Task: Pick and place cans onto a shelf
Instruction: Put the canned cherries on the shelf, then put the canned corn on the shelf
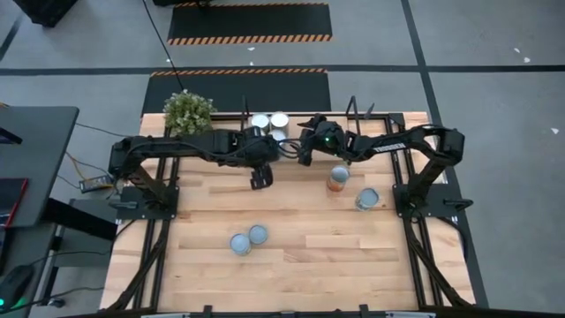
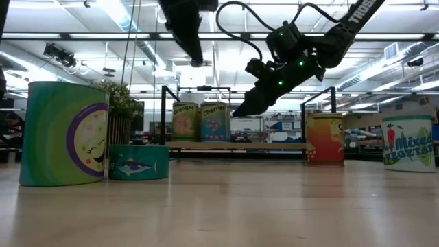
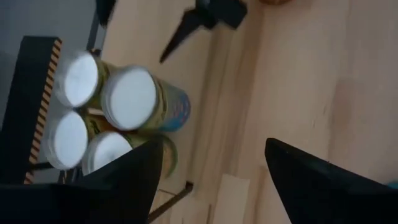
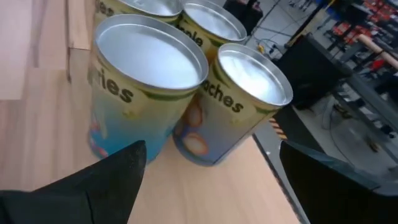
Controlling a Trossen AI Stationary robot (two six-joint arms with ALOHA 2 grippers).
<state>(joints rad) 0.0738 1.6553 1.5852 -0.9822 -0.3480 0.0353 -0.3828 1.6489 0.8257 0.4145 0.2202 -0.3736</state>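
shelf cans (image 1: 269, 125): four upright, packed touching on the shelf (image 2: 236, 145) at the table's far edge, beside the plant (image 1: 188, 112).
loose cans: orange can (image 1: 337, 178) and veg can (image 1: 366, 199) on the right half; pair (image 1: 248, 239) touching, front centre. All upright, axis vertical.
right gripper (image 1: 305, 150): fingers spread, empty, raised just beside the shelf group; nothing between the fingers.
left gripper (image 1: 260, 179): fingers apart, empty, pointing down, raised over bare table in front of the shelf.
key relation: orange can is near the right gripper, toward the front of the table; right arm is nearer. Pair is well in front of the left gripper.
next (judgement): top-down approach, fingers straddling the can body.
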